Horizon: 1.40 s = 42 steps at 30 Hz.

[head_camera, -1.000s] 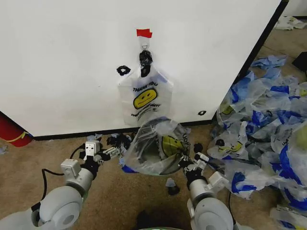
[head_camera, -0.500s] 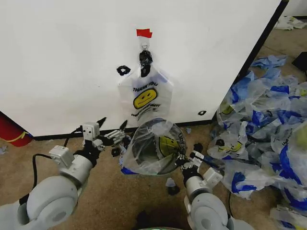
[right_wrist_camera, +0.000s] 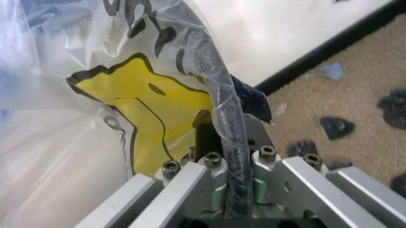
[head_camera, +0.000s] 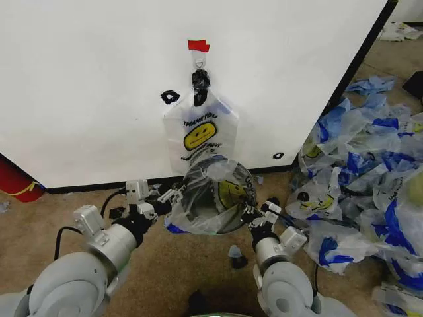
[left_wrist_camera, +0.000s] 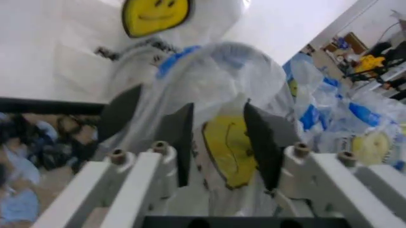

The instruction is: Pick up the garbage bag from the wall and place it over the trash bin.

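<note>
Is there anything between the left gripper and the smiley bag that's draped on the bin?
Nothing visible. The left gripper is open right at the garbage bag draped over the trash bin, and the film lies directly past its fingers. The right gripper clamps the bag-covered rim on the opposite side.

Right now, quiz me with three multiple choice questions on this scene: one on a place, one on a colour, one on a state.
1. Where is the bag on the wall hanging?
A. Under the red tape
B. On the floor pile
C. From the left gripper

2. What colour is the smiley face?
A. Green
B. Yellow
C. Red

3. What is the right gripper doing?
A. Open, off to the side
B. Holding a cup
C. Shut on the trash bin's rim

Answers:
1 A: the hanging bag sits below the red tape.
2 B: the smiley face is yellow.
3 C: the right gripper pinches the trash bin rim with bag film over it.
</note>
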Motion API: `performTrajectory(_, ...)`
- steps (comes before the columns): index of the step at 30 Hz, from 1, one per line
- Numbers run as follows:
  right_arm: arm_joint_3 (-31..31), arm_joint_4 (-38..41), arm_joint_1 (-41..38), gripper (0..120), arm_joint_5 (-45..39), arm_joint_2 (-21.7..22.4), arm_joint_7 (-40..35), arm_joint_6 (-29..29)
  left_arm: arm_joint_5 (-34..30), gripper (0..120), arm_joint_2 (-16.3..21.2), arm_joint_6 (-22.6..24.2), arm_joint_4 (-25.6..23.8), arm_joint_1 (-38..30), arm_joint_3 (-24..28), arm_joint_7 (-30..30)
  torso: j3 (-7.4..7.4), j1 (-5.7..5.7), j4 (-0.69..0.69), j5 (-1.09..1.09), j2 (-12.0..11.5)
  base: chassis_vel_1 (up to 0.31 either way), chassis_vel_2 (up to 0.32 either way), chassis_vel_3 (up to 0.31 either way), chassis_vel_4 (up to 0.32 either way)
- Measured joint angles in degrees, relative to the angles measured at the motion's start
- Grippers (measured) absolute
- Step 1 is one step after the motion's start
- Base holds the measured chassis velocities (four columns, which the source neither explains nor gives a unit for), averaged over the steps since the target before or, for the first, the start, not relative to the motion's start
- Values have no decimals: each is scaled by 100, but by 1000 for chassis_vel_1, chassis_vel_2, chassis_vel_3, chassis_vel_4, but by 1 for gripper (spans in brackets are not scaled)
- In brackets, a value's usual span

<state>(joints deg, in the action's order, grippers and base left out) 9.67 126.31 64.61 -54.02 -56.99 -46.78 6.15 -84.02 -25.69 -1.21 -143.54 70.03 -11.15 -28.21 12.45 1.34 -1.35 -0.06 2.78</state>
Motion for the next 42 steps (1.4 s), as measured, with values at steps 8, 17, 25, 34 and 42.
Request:
performTrajectory(8, 126, -30, -111, 0, 344, 101, 106, 0, -563, 0, -32, -7, 14, -284, 173, 156, 0, 0, 0, 1, 0, 0, 0, 0, 0)
performTrajectory(17, 308, -94, -402, 0, 562, 135, 97, -76, -1240, 0, -96, -12, 21, -665, 624, 172, 0, 0, -1, 0, 0, 0, 0, 0, 0)
performTrajectory(25, 724, -130, -689, 0, 958, 242, 60, -208, -1337, 0, -290, -44, 26, -1009, 1241, 167, 0, 0, 0, 0, 0, 0, 0, 0, 0)
performTrajectory(34, 1058, -257, -827, 0, 1745, 488, 322, -400, -1471, 0, -574, -137, 74, -1215, 1510, 81, 0, 0, 0, 0, 0, 0, 0, 0, 0)
performTrajectory(42, 1297, -276, -928, 0, 2120, 593, 399, -475, -1418, 0, -1036, -182, 558, -1393, 1840, 8, 0, 0, 0, 0, 0, 0, 0, 0, 0)
